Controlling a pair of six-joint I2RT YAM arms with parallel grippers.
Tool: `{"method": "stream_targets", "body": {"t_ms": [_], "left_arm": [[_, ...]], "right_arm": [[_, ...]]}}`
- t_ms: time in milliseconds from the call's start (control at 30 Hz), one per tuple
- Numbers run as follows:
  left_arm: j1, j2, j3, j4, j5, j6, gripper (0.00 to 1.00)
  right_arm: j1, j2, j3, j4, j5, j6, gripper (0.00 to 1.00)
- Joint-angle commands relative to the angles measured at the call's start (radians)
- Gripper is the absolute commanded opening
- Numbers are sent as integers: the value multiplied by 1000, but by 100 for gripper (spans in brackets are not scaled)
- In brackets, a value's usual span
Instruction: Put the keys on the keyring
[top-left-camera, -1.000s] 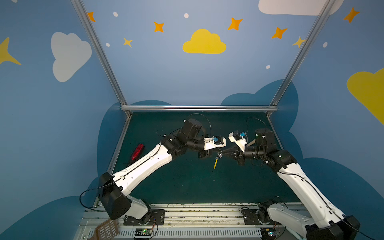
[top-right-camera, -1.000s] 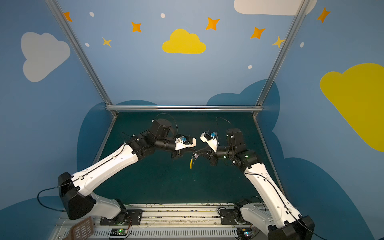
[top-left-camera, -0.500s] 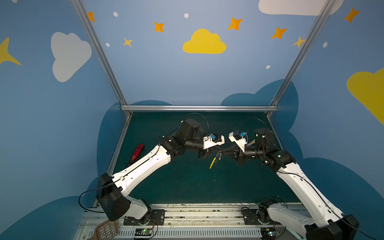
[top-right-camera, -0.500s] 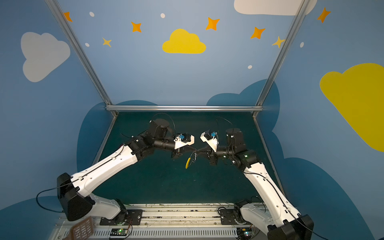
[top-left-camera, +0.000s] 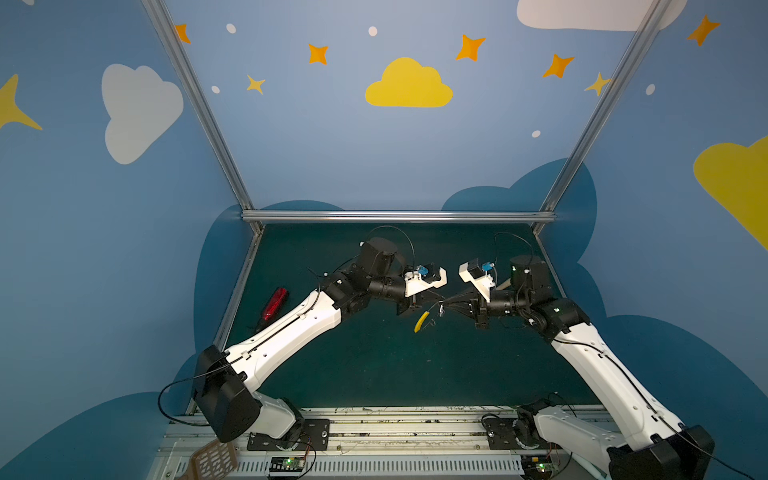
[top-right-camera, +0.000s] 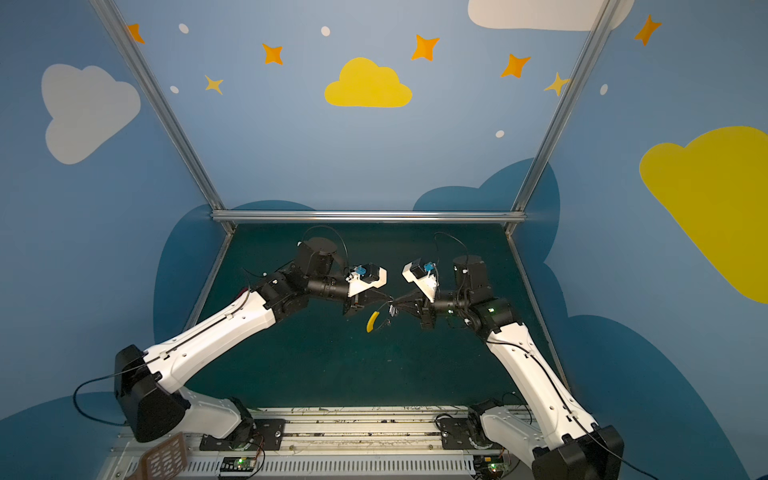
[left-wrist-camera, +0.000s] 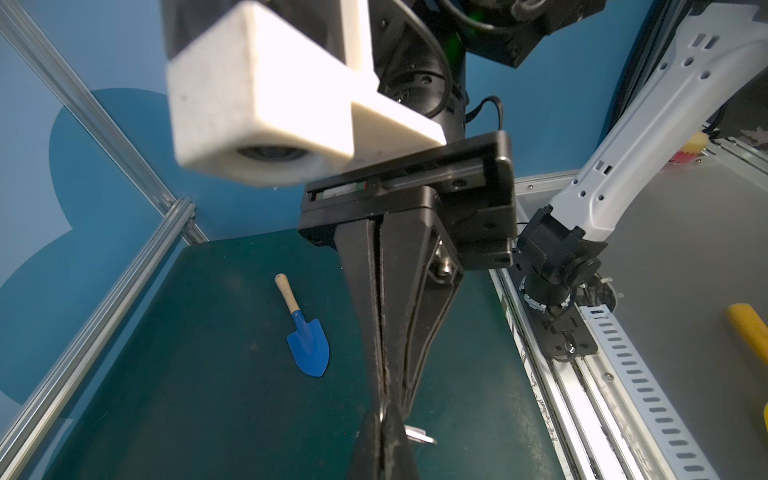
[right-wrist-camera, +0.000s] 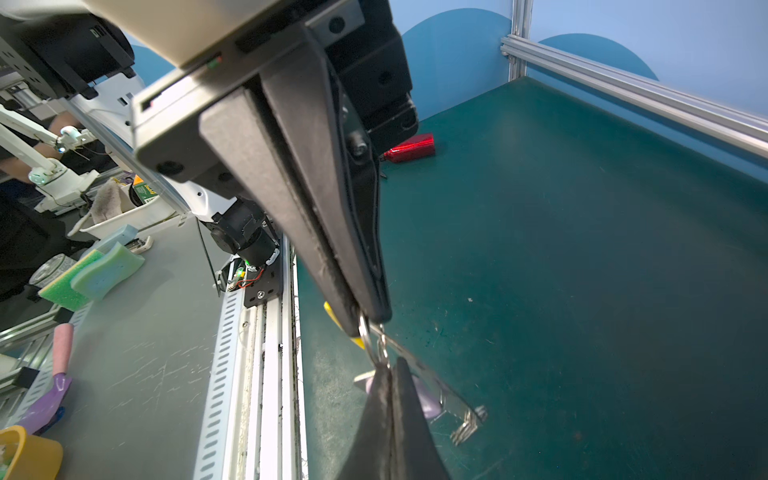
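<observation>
Keyring (top-left-camera: 421, 322) has swung left. Left hand (right-wrist-camera: 368, 316) clamps it; right hand (right-wrist-camera: 390, 372) pinches keys (right-wrist-camera: 451, 395). Hold steady; release only once threaded.

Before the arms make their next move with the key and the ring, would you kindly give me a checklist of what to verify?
1. The left gripper is shut on the keyring: ok.
2. The right gripper is shut on the keys, the tag hanging free: ok.
3. The small silver loop is threaded onto the keyring: cannot tell; the fingertips hide the join.
4. Both grippers are held above the mat: ok.
5. The blue shovel and the red object lie well away from the meeting point: ok.
</observation>
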Motion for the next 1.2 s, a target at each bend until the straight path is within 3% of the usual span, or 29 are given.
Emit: {"method": "stream_targets", "body": {"t_ms": [0, 233, 600, 767, 933, 1067, 1133, 1167], "left_arm": [[9, -28, 5, 44, 28, -16, 3], [10, -26, 4, 62, 43, -34, 3], [9, -21, 4, 70, 53, -44, 3], [7, -14, 5, 72, 54, -47, 3], [8, -13, 5, 72, 42, -44, 3], [8, -5, 17, 47, 18, -31, 3], [7, 5, 36, 2, -11, -10, 13], [8, 13, 51, -31, -23, 9, 23]], "right_arm": [[-5, -20, -20, 0, -24, -5, 18], [-6, -75, -71, 125, 12, 27, 29], [0, -79, -97, 263, 49, 47, 30], [7, -66, -91, 281, 24, 47, 22], [8, -67, -87, 251, 9, 22, 2], [7, -74, -66, 175, 16, -33, 0], [6, -68, -37, 107, 29, -70, 0], [7, -62, -16, 61, 37, -88, 0]]}}
